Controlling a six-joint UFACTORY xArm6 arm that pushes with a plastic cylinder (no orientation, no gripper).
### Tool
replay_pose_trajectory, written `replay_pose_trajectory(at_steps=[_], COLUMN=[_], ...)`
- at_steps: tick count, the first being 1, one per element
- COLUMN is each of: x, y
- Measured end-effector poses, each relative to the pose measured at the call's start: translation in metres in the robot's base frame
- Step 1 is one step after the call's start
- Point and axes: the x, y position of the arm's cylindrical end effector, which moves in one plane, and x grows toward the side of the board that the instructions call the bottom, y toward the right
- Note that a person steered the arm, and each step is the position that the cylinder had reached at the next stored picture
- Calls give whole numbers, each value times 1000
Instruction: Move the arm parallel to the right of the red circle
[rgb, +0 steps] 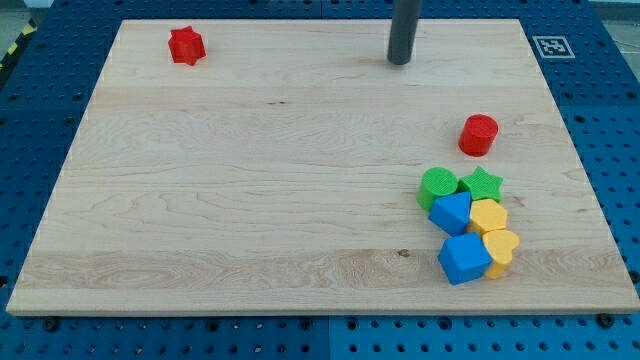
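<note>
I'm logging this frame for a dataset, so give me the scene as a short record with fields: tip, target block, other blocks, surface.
tip: my tip near the view's top edge, touching no block
target: red circle, toward the view's right, below and right of the tip
far block: red star, the view's top left
cluster: green circle, green star, blue block, yellow block, blue cube, yellow heart, packed together below the red circle
surface: wooden board
</note>
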Motion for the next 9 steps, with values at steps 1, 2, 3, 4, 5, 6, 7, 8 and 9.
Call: replay_pose_trajectory(at_steps=[1, 2, 3, 4, 5, 6, 7, 8, 9], x=[6, 10, 12, 12, 19, 25, 36, 44, 44], y=[6, 25, 56, 87, 118, 143, 160, 170, 170])
